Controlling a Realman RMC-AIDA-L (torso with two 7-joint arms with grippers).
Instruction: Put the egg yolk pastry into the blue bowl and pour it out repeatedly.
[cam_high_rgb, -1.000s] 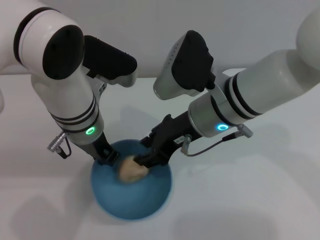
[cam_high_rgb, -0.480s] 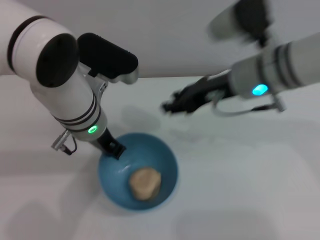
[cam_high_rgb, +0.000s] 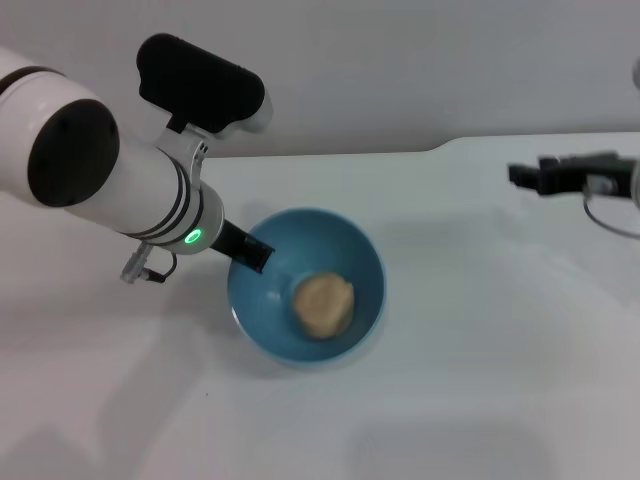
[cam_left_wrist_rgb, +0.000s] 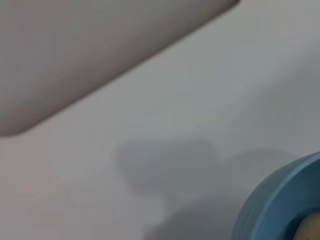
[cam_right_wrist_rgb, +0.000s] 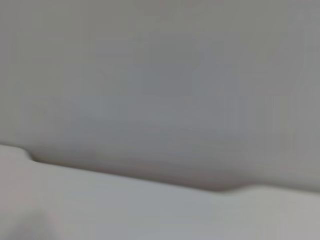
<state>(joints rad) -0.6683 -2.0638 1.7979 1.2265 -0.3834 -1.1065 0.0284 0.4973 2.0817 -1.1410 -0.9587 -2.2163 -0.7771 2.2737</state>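
— Where is the egg yolk pastry (cam_high_rgb: 324, 305) right now?

— Inside the blue bowl (cam_high_rgb: 262, 330), lying on the bowl's inner surface a little to the right of its middle. It is a pale tan lump, far smaller than the bowl. The left wrist view catches only a sliver of it at the picture's edge, behind the bowl's rim.

— And the bowl itself?

— It is held up just over the white table (cam_high_rgb: 480, 340), left of centre, with its opening tipped up toward the head camera so the glossy inside shows. The left gripper (cam_high_rgb: 251, 254) is at the bowl's left rim — its dark fingers closed on the edge of the bowl. The left arm reaches in from the left, a green light glowing near its wrist.

— What about the other arm?

— The right gripper (cam_high_rgb: 522, 175) is far off to the right, near the table's far edge, well apart from the bowl and holding nothing. Whether its jaws are open or closed I cannot tell; only a dark tip shows.

— Anything on the table?

— A soft shadow beside the bowl, nothing I can name beyond that.
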